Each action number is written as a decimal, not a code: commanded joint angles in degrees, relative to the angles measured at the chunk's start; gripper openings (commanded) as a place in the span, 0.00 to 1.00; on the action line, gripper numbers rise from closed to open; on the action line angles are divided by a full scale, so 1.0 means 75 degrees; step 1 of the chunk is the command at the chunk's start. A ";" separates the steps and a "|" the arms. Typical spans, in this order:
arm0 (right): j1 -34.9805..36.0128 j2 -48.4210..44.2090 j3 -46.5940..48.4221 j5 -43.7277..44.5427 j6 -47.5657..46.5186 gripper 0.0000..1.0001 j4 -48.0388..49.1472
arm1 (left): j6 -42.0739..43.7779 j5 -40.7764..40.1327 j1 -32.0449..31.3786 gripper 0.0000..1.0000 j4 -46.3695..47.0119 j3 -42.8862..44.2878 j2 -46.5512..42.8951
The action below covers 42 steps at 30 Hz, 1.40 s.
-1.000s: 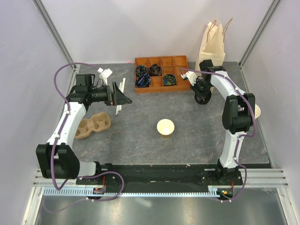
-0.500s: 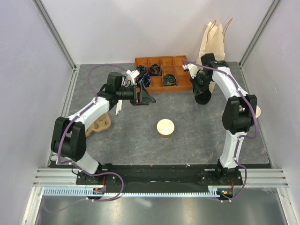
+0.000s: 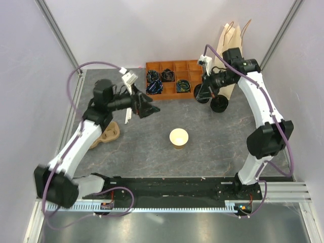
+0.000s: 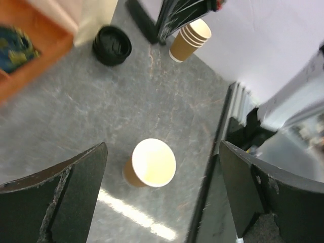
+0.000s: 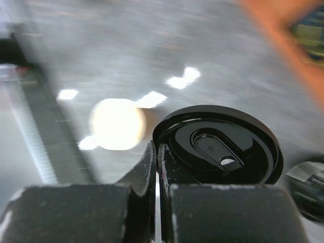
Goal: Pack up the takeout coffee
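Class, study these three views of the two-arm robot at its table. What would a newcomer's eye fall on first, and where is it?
First comes the right end effector, shut on the rim of a black lid and holding it near the orange tray at the far side of the table. Next is the lidless tan paper cup standing alone mid-table. In the left wrist view it sits framed between the wide-open fingers of the left end effector.

A lidless cup (image 4: pixel 150 163) is seen upright between the left gripper's (image 4: pixel 163 147) spread fingers (image 4: pixel 66 192); a black lid (image 4: pixel 112 45) and stacked cups (image 4: pixel 191 38) are seen beyond.
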 commanded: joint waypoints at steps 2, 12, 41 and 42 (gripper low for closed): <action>0.0292 -0.0979 -0.1225 -0.3471 0.0461 0.00 -0.0533 | 0.3887 -0.0533 -0.0105 0.99 -0.1206 -0.0760 -0.2264; 0.0491 -0.1459 -0.3936 -0.5973 0.2841 0.00 0.0899 | 0.8507 -0.2955 -0.2927 0.90 -0.0067 -0.2679 -0.4316; 0.1406 -0.1636 -0.4335 -0.5985 0.2853 0.00 -0.0135 | 1.1288 -0.3897 -0.5308 0.44 0.4369 -0.4159 -0.2794; 0.1429 -0.1636 -0.4288 -0.5985 0.2806 0.00 -0.0181 | 1.1311 -0.3932 -0.5320 0.44 0.4381 -0.4171 -0.2747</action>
